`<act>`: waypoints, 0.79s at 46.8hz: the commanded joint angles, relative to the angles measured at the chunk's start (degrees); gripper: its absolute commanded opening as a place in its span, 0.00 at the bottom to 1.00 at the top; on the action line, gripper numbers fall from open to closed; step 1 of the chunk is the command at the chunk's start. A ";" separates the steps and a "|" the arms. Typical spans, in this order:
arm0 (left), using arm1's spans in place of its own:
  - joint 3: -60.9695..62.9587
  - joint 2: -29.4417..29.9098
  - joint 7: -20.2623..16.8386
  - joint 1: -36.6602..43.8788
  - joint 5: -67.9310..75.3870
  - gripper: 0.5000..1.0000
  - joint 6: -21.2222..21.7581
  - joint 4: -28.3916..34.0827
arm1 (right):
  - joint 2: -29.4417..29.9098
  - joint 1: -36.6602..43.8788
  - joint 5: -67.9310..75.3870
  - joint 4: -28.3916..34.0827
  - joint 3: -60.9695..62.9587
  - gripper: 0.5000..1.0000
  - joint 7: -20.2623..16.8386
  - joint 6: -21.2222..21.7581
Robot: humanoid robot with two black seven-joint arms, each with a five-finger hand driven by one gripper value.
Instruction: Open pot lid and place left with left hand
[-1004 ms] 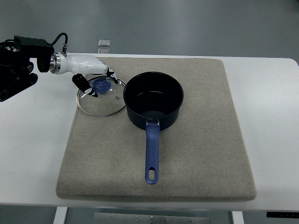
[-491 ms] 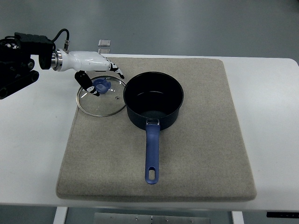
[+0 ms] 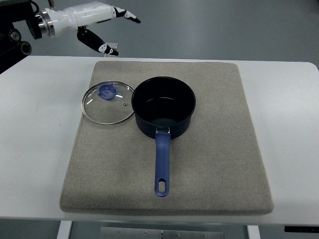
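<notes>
A glass lid (image 3: 108,103) with a blue knob (image 3: 107,91) lies flat on the grey mat (image 3: 209,164), just left of the dark blue pot (image 3: 163,106) and touching its rim. The pot stands uncovered, its blue handle (image 3: 161,164) pointing toward the near edge. My left hand (image 3: 112,27), white with black fingertips, hovers high at the top left, well above and behind the lid, fingers spread and holding nothing. The right arm does not show.
The mat lies on a white table (image 3: 289,124). A small clear block (image 3: 112,48) sits at the table's far edge, partly behind the left hand's thumb. Grey floor shows beyond the table.
The left hand has let go of the lid's knob and risen up and away toward the top left. The lid stays flat on the mat beside the pot.
</notes>
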 commanded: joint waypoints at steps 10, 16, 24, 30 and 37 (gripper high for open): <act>-0.45 -9.32 0.00 4.35 -23.22 0.83 10.87 8.85 | 0.00 0.03 0.03 0.00 0.00 0.83 0.00 0.00; -0.80 -13.81 0.00 5.23 -30.69 0.83 11.05 14.92 | 0.00 -0.06 -0.05 0.00 0.00 0.83 0.00 0.00; -0.80 -17.06 0.00 5.32 -44.83 0.84 10.61 19.50 | 0.00 -0.06 0.03 0.00 0.00 0.83 0.00 0.00; -2.21 -17.51 0.00 5.32 -58.63 0.84 9.29 20.20 | 0.00 -0.06 0.03 0.00 0.00 0.83 0.00 0.00; -3.00 -17.68 0.00 6.72 -71.82 0.84 5.34 21.43 | 0.00 -0.06 0.03 0.00 0.00 0.83 0.00 0.00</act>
